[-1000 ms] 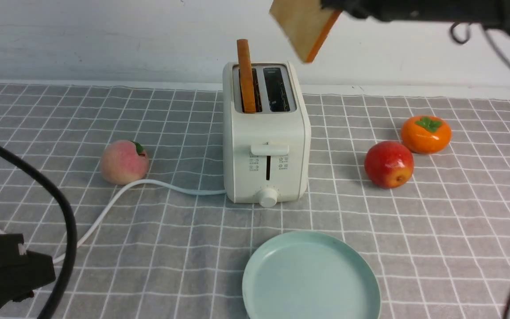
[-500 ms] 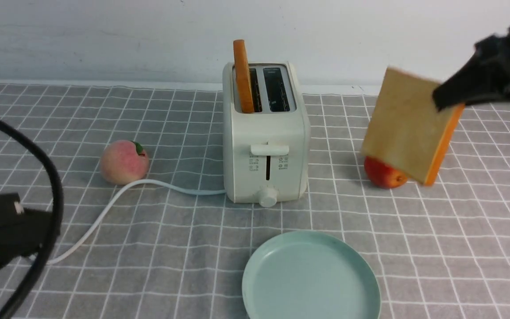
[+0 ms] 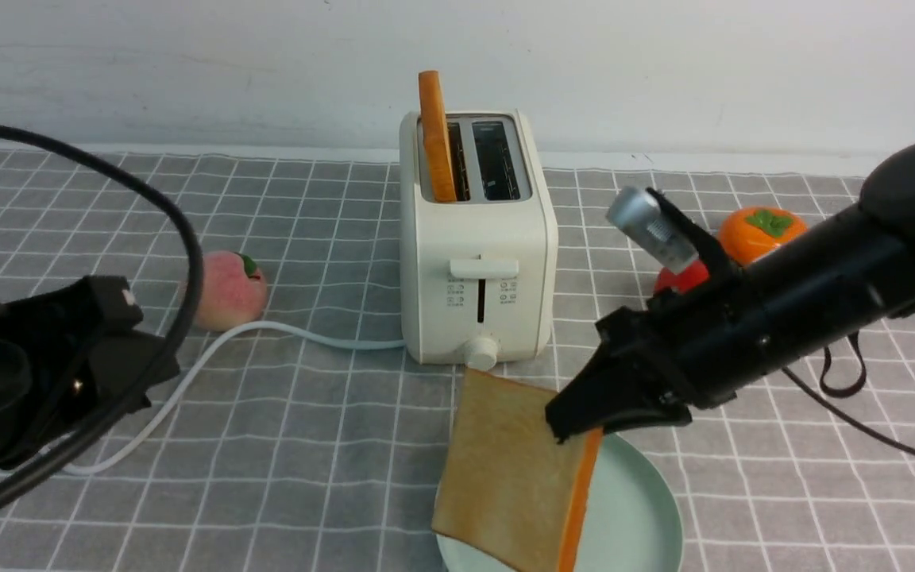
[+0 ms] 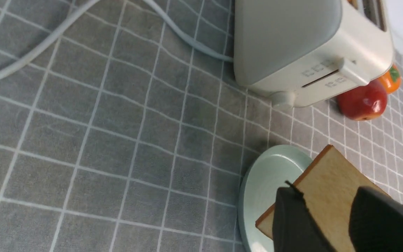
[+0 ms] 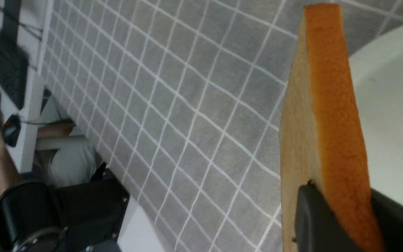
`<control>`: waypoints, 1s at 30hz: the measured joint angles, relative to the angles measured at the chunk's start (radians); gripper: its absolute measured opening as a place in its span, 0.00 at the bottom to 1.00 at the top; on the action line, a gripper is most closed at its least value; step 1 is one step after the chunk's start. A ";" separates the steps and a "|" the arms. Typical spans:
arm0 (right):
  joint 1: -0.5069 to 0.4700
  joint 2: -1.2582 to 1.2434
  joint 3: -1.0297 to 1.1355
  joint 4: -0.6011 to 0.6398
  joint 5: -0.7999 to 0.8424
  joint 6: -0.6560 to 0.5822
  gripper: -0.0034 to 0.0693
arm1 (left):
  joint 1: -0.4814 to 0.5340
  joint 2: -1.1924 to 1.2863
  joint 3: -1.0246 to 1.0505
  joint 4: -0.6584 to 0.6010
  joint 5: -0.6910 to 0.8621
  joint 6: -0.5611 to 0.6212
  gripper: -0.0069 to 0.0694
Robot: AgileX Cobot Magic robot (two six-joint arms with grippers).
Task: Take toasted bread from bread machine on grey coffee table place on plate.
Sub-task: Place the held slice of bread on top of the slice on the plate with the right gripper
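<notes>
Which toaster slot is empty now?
The right slot of the bread machine: its dark inside shows bare. The left slot holds an upright toast slice sticking out.

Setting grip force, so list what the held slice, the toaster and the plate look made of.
The held slice: probably a foam or wood replica; flat matte tan face, uniform orange edge. The toaster: smooth cream plastic, soft sheen. The plate: mint, semi-gloss; ceramic or melamine, cannot tell.

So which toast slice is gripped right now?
The toasted bread over the plate, clamped by the right gripper; the other slice stands in the bread machine's left slot.
</notes>
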 joint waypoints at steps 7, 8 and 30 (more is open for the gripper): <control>-0.002 -0.010 0.005 -0.051 -0.065 0.121 0.56 | 0.000 0.081 -0.091 -0.129 0.001 0.429 0.52; -0.002 -0.019 0.006 -0.051 -0.062 0.124 0.62 | 0.000 0.102 -0.111 -0.172 0.001 0.504 0.55; -0.030 -0.532 0.118 -0.229 -0.091 0.173 0.84 | -0.234 1.041 -1.211 0.404 0.169 0.053 0.84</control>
